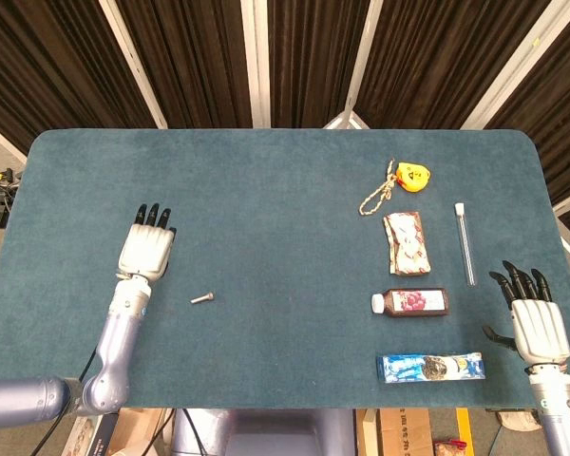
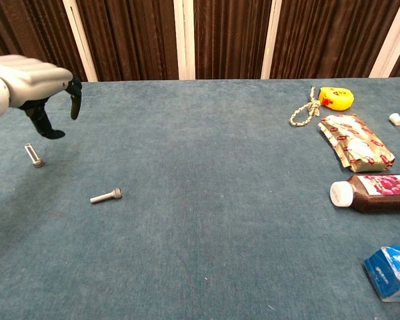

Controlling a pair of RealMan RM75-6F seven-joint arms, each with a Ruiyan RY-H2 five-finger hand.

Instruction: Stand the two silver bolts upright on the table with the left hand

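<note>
Here the chest view shows something the head view hides: one bolt [image 2: 33,155] stands on its head on the blue table [image 2: 220,233], slightly tilted, below the left hand [image 2: 33,83]. From above, that hand [image 1: 147,249] covers the spot, so only the second bolt [image 1: 202,298] shows there, lying flat to the right of the wrist. In the chest view this lying bolt [image 2: 107,196] rests on its side, near the standing one but apart from it. The left hand hangs above the cloth with its fingers loosely spread and pointing downward, holding nothing and touching neither bolt.

The right hand [image 1: 535,318] appears only in the head view, at the table's near right edge, fingers spread and nothing in them.

Well off to the right lie a yellow tape measure [image 1: 411,175] with a cord [image 1: 377,198], a crinkled snack packet [image 1: 407,242], a clear tube [image 1: 465,243], a dark bottle [image 1: 410,302] on its side and a blue carton [image 1: 430,367]. None of them lies between the left hand and the bolts.
</note>
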